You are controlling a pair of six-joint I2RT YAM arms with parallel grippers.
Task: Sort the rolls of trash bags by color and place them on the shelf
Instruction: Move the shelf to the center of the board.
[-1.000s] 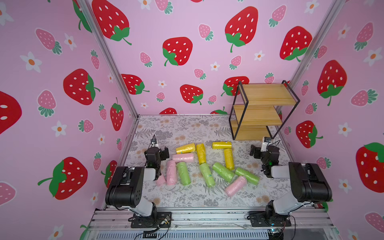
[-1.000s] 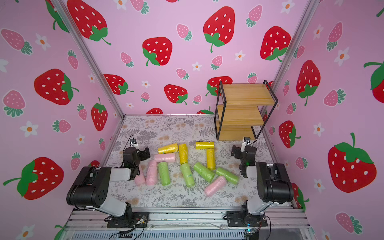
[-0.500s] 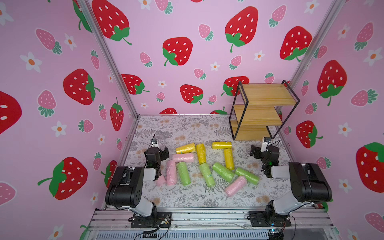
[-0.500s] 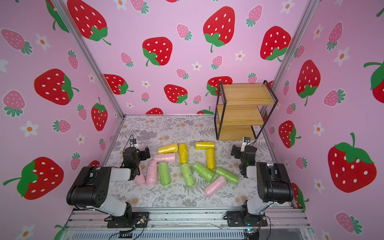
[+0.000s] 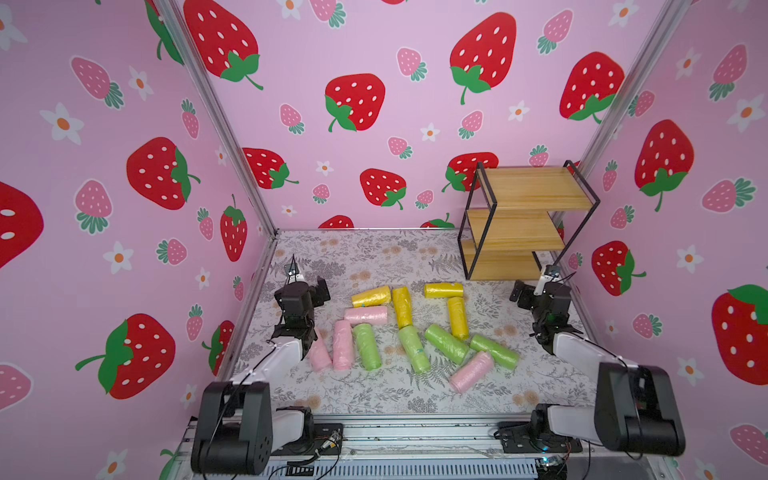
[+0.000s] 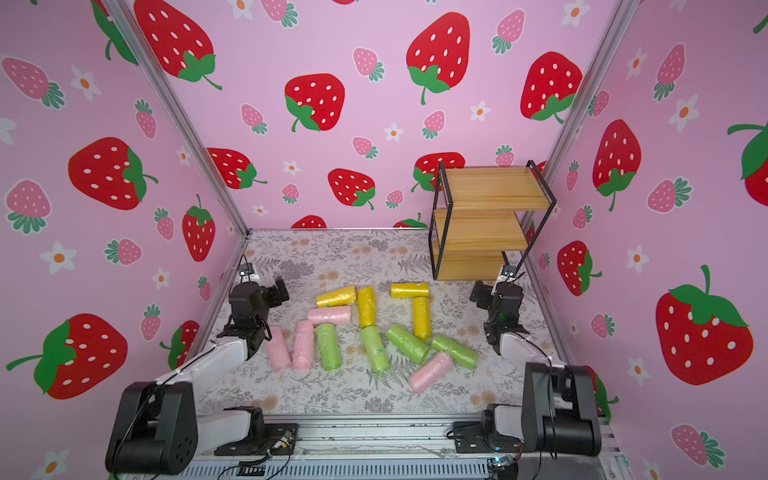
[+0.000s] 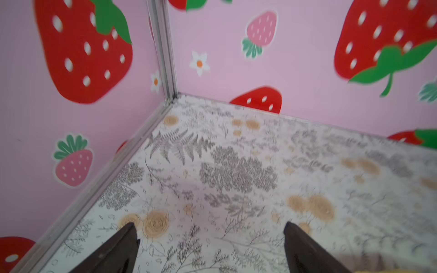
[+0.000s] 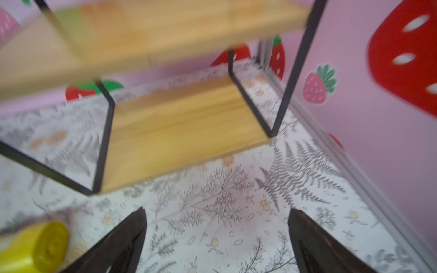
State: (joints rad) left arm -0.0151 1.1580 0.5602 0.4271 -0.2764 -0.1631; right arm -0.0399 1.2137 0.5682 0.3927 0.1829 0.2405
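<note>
Several rolls of trash bags lie loose on the floral floor in both top views. Yellow ones are farthest back, light green ones in the middle and pale pink ones mostly at the left. The shelf stands bare in the back right corner. My left gripper hovers open by the left wall, left of the rolls, holding nothing. Just in front of the shelf's bottom board my right gripper is open and holds nothing, with a yellow roll beside it.
Pink strawberry walls close the cell on three sides, with metal posts in the back corners. The arm bases sit on a rail along the front edge. One pink roll lies close against the left arm.
</note>
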